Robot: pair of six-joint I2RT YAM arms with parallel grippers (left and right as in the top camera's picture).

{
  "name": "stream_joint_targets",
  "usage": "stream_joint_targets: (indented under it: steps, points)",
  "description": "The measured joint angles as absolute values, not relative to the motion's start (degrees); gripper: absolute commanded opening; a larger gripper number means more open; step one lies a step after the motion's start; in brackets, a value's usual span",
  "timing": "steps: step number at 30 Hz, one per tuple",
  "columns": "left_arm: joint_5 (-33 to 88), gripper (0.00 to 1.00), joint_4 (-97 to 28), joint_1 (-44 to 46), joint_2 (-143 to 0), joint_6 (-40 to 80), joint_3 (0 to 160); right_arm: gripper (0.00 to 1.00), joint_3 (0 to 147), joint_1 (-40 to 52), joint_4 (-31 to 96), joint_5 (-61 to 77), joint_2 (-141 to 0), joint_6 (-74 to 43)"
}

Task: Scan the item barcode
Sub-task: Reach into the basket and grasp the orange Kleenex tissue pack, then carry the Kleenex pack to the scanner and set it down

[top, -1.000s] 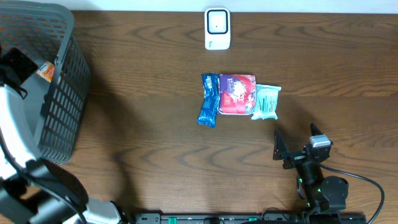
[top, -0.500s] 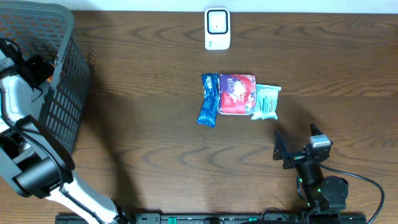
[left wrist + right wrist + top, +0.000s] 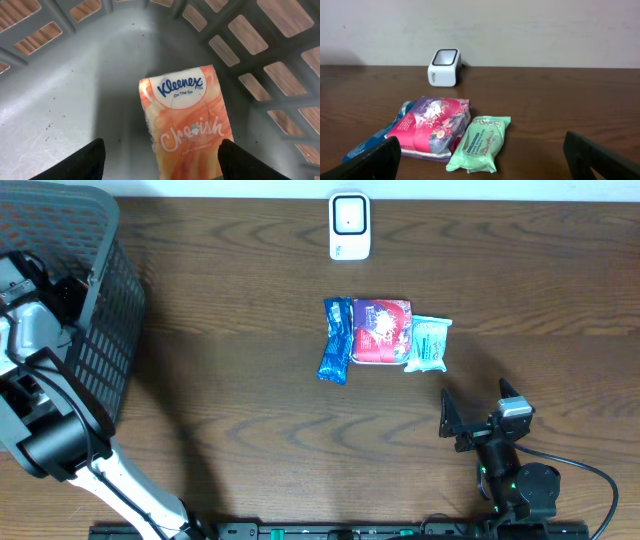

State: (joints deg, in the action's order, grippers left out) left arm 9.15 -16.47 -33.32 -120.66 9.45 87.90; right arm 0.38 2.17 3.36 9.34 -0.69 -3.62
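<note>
Tissue pack (image 3: 187, 125) is lying in the basket (image 3: 100, 330) at the table's (image 3: 250, 410) 10 o'clock. It's showing only in the left wrist view, lower edge cut off; overhead, the arm is hiding it. Left end effector (image 3: 162, 145) is straddling it, fingers apart. Right end effector (image 3: 478, 412) is sitting wide apart at 5 o'clock.

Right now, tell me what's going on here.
The left pincer is down inside the grey basket, open over an orange Kleenex tissue pack lying on the basket floor, one finger either side, not yet gripping it. The right pincer sits open near the front edge of the table, holding nothing. A blue packet, a red-purple packet and a green packet lie side by side mid-table, with the white scanner beyond them. Nothing is at the scanner.
</note>
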Motion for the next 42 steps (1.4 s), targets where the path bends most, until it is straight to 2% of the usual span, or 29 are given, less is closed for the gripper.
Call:
stream_joint_targets:
  steps: [4,5,6,9,12,25,36,42]
  points:
    - [9.2,0.71,-16.5,-33.3,-121.3,9.7,87.9,0.99,0.4,2.2,3.4,9.3,-0.7,-3.6]
    - [9.3,0.62,-16.5,-33.3,-121.7,9.8,87.9,0.99,0.4,2.2,3.4,9.3,-0.7,-3.6]
    - [9.4,0.45,-16.5,-33.3,-122.3,10.0,87.9,0.99,0.4,2.2,3.4,9.3,-0.7,-3.6]
    - [10.8,0.31,-16.1,-33.3,-123.0,10.7,88.0,0.99,0.4,2.2,3.4,9.3,-0.7,-3.6]
    - [11.1,0.07,-16.0,-33.1,-123.0,10.5,88.2,0.99,0.4,2.2,3.4,9.3,-0.7,-3.6]
    - [10.6,0.07,-20.9,-33.3,-118.8,10.5,88.2,0.99,0.4,2.2,3.4,9.4,-0.7,-3.6]
    - [10.3,0.07,-21.3,-33.3,-89.3,12.8,87.6,0.99,0.4,2.2,3.4,9.4,-0.7,-3.6]
    - [12.9,0.07,-22.7,-32.4,-75.9,20.8,87.7,0.99,0.4,2.2,3.4,9.3,-0.7,-3.6]
